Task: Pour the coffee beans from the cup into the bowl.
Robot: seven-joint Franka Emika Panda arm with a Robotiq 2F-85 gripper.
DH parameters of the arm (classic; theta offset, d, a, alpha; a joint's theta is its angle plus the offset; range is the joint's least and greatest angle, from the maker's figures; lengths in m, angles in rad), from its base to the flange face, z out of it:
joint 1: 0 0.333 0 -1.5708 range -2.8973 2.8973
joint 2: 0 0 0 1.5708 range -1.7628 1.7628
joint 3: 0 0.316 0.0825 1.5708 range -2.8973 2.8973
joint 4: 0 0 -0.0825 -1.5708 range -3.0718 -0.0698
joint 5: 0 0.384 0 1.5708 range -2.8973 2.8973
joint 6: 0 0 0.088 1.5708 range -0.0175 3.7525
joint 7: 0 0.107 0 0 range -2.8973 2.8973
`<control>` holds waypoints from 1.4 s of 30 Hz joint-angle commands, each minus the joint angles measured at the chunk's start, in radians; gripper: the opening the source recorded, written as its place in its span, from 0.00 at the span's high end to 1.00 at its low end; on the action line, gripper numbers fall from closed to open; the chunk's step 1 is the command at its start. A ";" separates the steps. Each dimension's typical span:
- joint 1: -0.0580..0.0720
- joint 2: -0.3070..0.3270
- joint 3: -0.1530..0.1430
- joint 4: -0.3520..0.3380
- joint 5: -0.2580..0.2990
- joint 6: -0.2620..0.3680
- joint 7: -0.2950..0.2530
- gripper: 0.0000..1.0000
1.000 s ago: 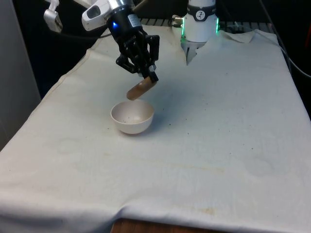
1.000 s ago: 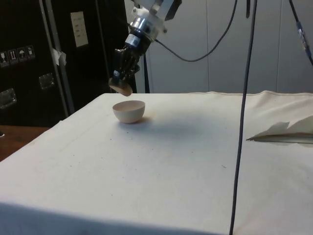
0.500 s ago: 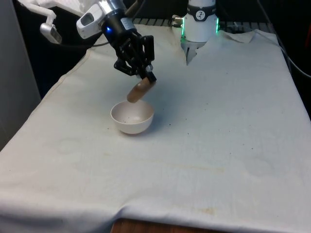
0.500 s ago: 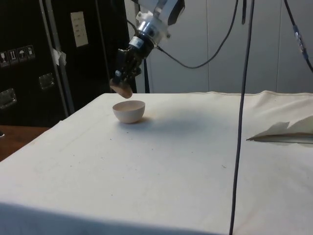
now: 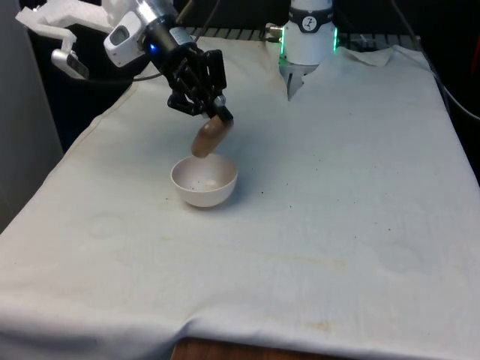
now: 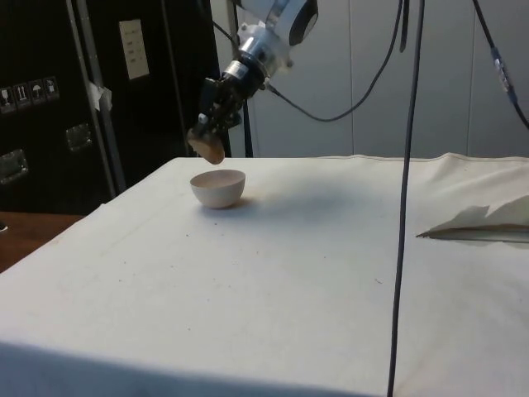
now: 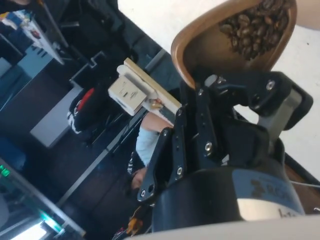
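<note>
Over the table's left half in the front view, gripper (image 5: 215,114) hangs above the cloth (image 5: 337,187), fingers pinching the rim of a brown cup (image 5: 209,138). Cup tilted steeply, mouth still facing up and low end toward the bowl (image 5: 204,180), its lower lip just above the bowl's far rim, not touching as far as can be seen.

Bowl: white, upright on the cloth, directly under the cup. Inside looks pale; a few dark specks at most, too small to call beans.

Side view agrees: gripper (image 6: 210,132) holds the cup (image 6: 206,147) tipped just above the bowl (image 6: 219,188), a clear gap between them.

Wrist view: cup (image 7: 210,40) seen from the open side, coffee beans (image 7: 256,27) heaped against the low part of the wall near the lip. Claw (image 7: 240,85) clamped on the cup's edge, one finger inside, one outside.

Judgement on progress: cup has been lifted and brought over the bowl, tilt under way. Bulk of the beans appear to sit in the cup, so the pour itself is barely begun or not begun. Left to do: more tilt until beans slide over the lip into the bowl.

Farther right, a crumpled fold of cloth (image 6: 488,223) lies well apart from the work.
</note>
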 commanded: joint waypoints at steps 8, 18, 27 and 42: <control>-0.010 0.040 -0.048 0.042 0.059 -0.120 -0.010 0.99; -0.008 0.057 -0.076 0.044 0.115 -0.195 -0.031 0.99; -0.004 0.061 -0.080 0.030 0.163 -0.239 -0.063 0.99; -0.003 0.065 -0.094 0.003 0.214 -0.314 -0.104 0.99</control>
